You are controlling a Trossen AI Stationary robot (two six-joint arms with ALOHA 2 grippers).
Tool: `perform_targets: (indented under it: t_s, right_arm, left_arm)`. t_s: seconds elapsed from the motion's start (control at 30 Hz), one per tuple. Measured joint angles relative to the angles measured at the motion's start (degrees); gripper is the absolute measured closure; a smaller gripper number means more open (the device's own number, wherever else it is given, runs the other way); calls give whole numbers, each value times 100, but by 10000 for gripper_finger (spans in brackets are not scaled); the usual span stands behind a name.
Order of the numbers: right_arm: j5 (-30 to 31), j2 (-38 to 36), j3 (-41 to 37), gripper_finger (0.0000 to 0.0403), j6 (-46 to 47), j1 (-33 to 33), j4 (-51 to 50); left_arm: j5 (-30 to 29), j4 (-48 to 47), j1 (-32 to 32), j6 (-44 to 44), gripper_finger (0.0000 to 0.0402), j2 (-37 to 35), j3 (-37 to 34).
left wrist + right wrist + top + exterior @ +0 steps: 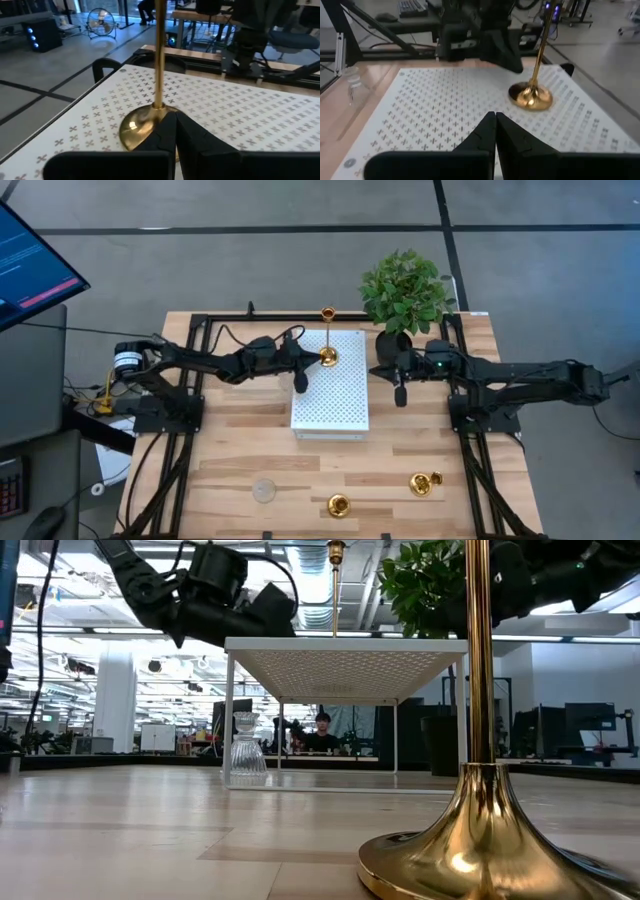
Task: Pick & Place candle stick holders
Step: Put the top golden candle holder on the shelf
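Right now my left gripper [300,370] hangs over the white perforated box [330,385], fingers pressed together on nothing, just beside the tall gold holder [328,356] standing upright on the box. My right gripper [401,385] waits likewise closed and empty by the plant [405,292].
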Motion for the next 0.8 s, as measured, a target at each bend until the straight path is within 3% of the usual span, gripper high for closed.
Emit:
perform_targets:
  t_s: [0.3,0.8]
  right_arm:
    - [8,37,0,403,62,214,19]
    - [16,37,2,403,63,254,17]
  left_arm:
    - [-177,15,101,0,397,376,345]
    - [-192,34,47,-8,398,383,410]
